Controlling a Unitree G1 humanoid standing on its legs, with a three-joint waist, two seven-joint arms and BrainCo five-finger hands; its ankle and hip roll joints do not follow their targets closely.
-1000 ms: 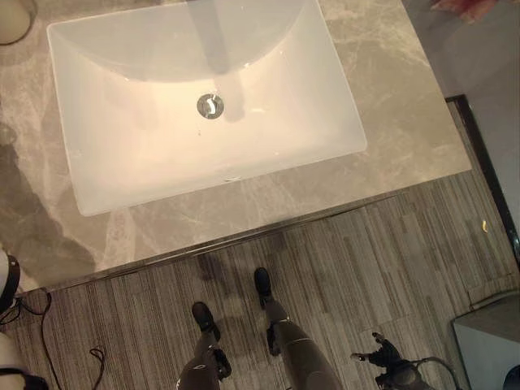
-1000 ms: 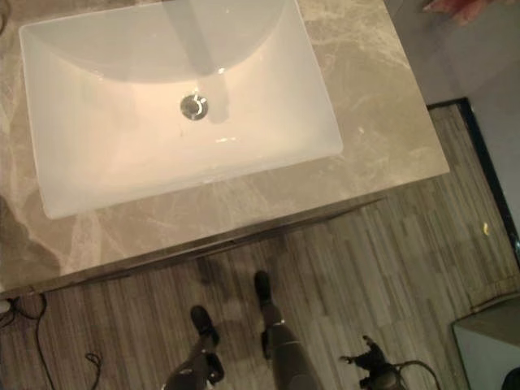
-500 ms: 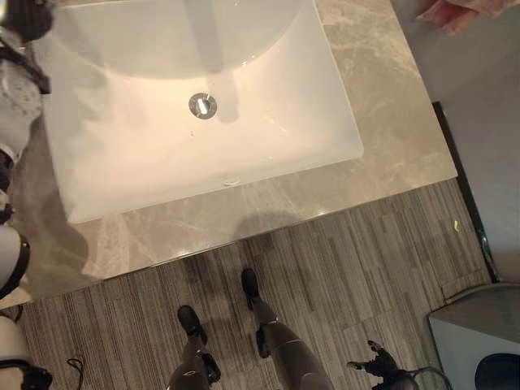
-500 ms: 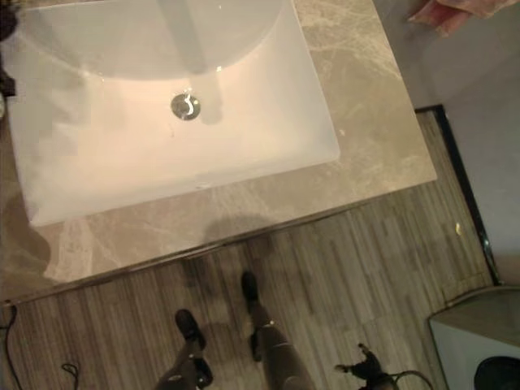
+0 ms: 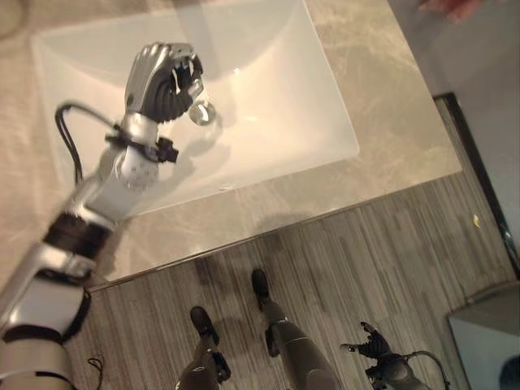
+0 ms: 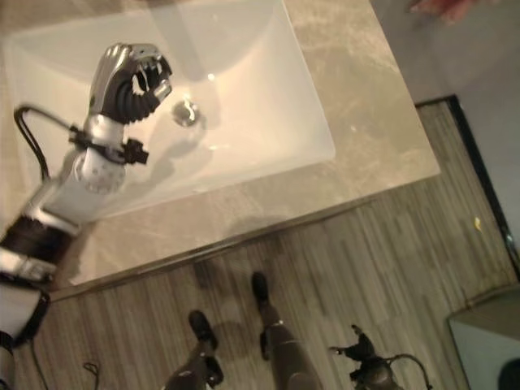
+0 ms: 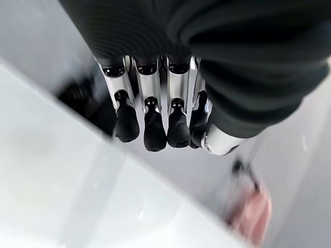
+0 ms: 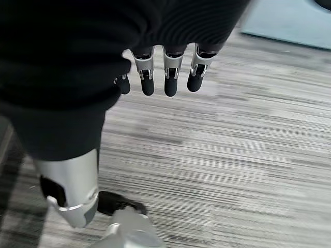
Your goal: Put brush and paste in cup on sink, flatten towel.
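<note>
Left hand (image 5: 162, 77), fingers curled and empty, hovers over the white rectangular ceramic sink (image 5: 268, 106); slender brush needs a mid-handle pinch

A pink thing (image 5: 455, 6) at the counter's (image 5: 390, 122) far corner is cut off.

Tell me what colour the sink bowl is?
White. The sink bowl shows best in the left eye view, set in a grey marbled counter.
</note>
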